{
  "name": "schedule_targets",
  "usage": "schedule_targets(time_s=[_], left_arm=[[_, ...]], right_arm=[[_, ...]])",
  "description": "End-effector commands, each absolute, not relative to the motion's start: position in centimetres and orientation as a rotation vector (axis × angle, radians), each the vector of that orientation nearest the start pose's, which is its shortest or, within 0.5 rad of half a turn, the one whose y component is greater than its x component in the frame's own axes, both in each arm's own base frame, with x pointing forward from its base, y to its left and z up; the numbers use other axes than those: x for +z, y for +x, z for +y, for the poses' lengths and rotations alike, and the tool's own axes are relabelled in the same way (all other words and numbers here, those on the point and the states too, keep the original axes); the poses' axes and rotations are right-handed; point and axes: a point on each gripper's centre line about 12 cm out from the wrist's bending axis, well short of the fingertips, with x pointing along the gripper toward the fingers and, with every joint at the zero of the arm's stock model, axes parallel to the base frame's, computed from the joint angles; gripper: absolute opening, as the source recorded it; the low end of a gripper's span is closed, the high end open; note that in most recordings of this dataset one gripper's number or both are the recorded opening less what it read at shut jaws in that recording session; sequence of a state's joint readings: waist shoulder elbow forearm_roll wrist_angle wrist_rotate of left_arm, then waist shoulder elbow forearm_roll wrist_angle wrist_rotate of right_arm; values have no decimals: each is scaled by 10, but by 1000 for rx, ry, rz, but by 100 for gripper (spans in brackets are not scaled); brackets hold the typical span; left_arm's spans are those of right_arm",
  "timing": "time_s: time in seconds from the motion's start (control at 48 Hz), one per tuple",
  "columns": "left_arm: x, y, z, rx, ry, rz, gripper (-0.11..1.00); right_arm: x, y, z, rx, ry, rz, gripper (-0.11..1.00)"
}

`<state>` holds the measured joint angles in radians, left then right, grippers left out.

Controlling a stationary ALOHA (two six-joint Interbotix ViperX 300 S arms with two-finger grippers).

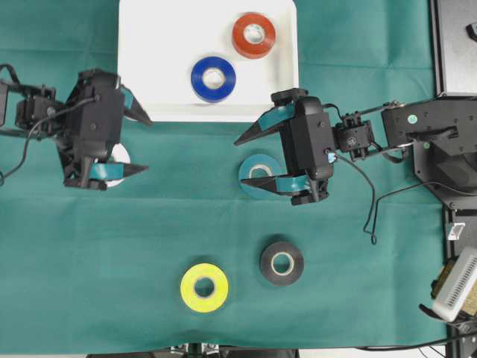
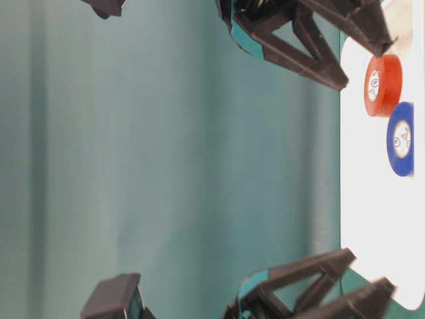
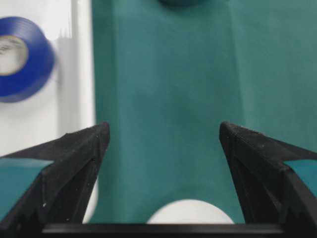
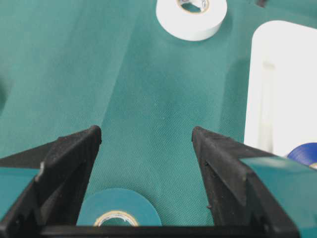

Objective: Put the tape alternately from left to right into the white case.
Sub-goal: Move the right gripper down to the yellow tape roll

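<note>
Red roll (image 1: 253, 35), blue roll (image 1: 213, 79) in white case (image 1: 149, 60)

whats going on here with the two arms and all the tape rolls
Two robot arms are sorting tape rolls into the white case. The red roll and blue roll already lie in it. The left gripper hangs open above the white roll, the right gripper open above the teal roll. Yellow and black wait on the cloth.

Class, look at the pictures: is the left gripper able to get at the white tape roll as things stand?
Probably yes: the left gripper is open and empty, right above the white tape roll, with only bare cloth around it.
</note>
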<state>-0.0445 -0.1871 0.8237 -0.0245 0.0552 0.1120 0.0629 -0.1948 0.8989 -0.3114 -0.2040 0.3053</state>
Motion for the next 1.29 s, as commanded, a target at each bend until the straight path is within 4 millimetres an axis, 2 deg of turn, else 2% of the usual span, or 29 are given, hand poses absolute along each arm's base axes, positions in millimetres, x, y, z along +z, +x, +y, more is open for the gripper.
schedule_targets(time_s=[0.0,0.312,0.729,0.958,1.271], left_arm=[[187,334,-23,-95,102,652,77],[187,333,-26,-103,105,642,77],[187,333,-26,-103,108,630,77],[186,333,-26,-102,106,631,77],[186,335,-27,-103,105,621,77]], right_arm=[[187,333,30,129,3,486,78],[189,334,36,147,1,474,78],[193,337,87,305,-15,412,78],[185,349,115,372,-30,428,78],[173,369,142,417,-25,454,78]])
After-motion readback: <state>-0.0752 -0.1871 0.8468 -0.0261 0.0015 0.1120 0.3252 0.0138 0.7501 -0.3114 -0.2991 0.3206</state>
